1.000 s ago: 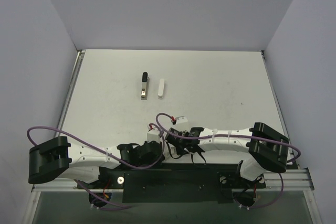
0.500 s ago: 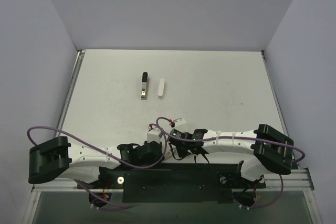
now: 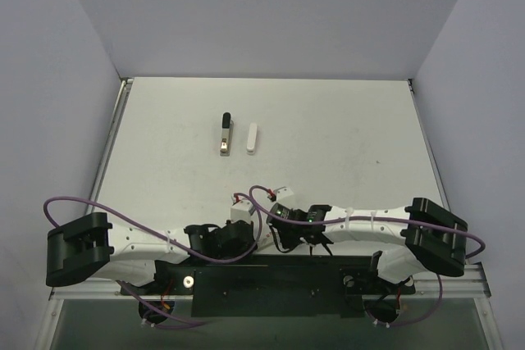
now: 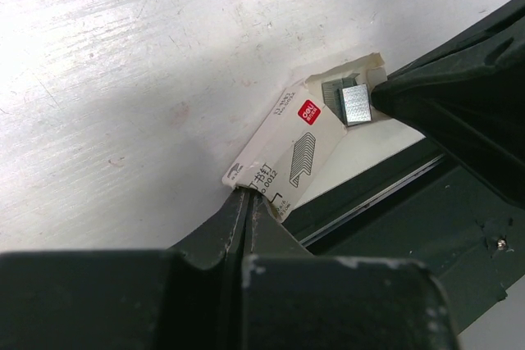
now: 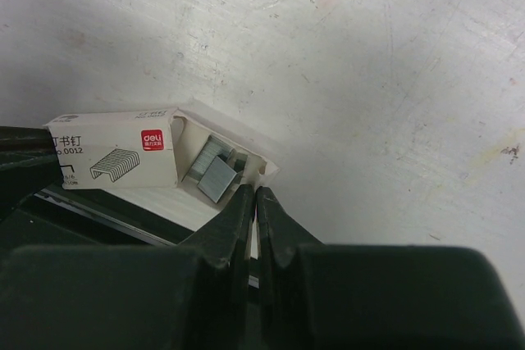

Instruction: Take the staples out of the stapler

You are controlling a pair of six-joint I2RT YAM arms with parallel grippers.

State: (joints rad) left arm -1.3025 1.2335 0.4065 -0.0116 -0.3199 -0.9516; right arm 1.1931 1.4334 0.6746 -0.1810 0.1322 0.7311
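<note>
Both pairs of fingers are clenched: my left gripper (image 4: 246, 199) and my right gripper (image 5: 256, 196) each touch an end of a white staple carton (image 4: 287, 149); I cannot tell whether either pinches it. Well beyond my fingertips lies the stapler (image 3: 224, 133), a slim brass channel with a black end, a white bar (image 3: 252, 138) just beside it. Grey staple blocks (image 5: 215, 174) sit in the carton's open end, near my right tips.

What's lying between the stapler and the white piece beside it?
Nothing. In the top view the stapler and the white piece lie side by side, apart, with only a bare strip of table between them.
</note>
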